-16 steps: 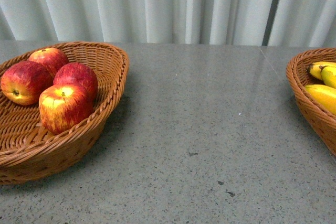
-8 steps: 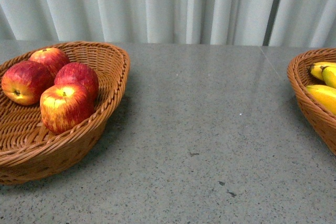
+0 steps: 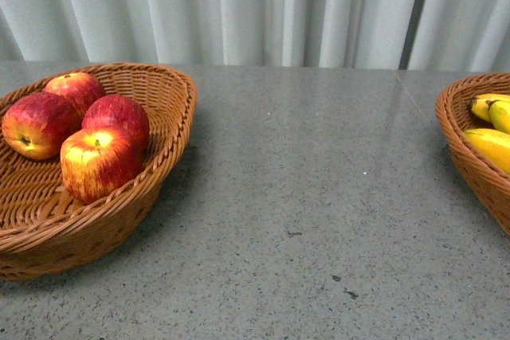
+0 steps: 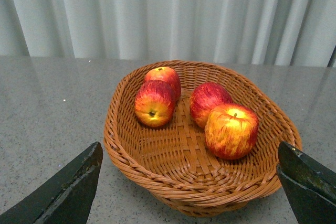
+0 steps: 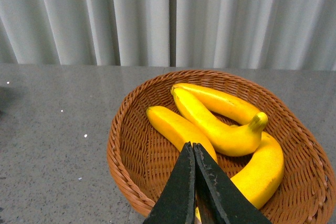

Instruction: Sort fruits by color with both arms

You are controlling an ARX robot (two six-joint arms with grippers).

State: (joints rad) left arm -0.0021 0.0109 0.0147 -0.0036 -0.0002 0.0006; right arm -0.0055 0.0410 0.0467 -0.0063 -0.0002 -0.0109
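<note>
Several red apples (image 3: 97,162) lie in a wicker basket (image 3: 159,181) at the left of the front view; they also show in the left wrist view (image 4: 231,130). Yellow bananas (image 3: 490,145) lie in a second wicker basket (image 3: 466,161) at the right edge, and they show in the right wrist view (image 5: 210,121). My left gripper (image 4: 191,182) is open and empty, held back from the apple basket (image 4: 157,177). My right gripper (image 5: 193,153) is shut and empty, above the near side of the banana basket (image 5: 126,177). Neither arm shows in the front view.
The grey speckled table (image 3: 319,197) runs between the two baskets. A pale pleated curtain (image 3: 255,5) hangs behind the table's far edge.
The front view has shifted very slightly; the apples and bananas have not moved in their baskets.
</note>
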